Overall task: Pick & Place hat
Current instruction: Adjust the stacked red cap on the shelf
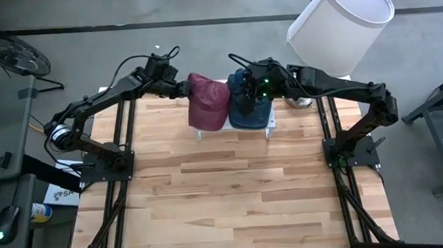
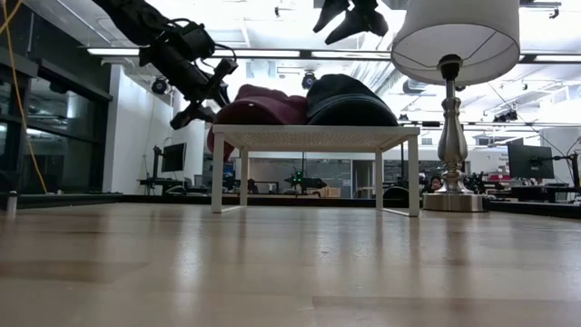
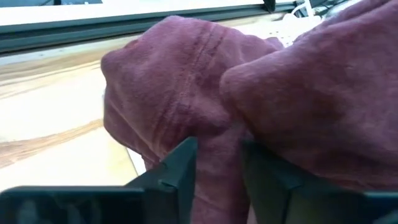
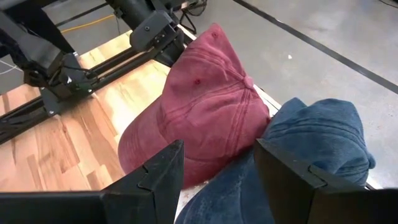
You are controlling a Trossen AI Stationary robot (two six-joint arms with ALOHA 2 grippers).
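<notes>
A maroon cap (image 1: 210,101) (image 2: 263,107) (image 4: 205,106) and a dark blue cap (image 1: 254,115) (image 2: 349,102) (image 4: 311,137) lie side by side on a small white stand (image 2: 313,136) at the table's far edge. Part of the maroon cap hangs over the stand's left end. My left gripper (image 1: 181,88) (image 2: 201,91) (image 3: 219,180) is at the maroon cap's left side, partly open and letting go of its cloth. My right gripper (image 1: 249,97) (image 2: 349,23) (image 4: 217,168) hovers open above the blue cap, clear of it. My left gripper has a bunched fold of the maroon cap's cloth (image 3: 217,155) loose between its two fingers, at the cap's left side. It comes in from the table's left, slanting down. The cap still lies on the white stand, touching the blue cap.
A table lamp with a white shade (image 1: 339,18) (image 2: 454,36) stands at the far right corner, its metal base (image 2: 447,195) just right of the stand. The wooden table (image 1: 226,194) stretches bare toward the near edge.
</notes>
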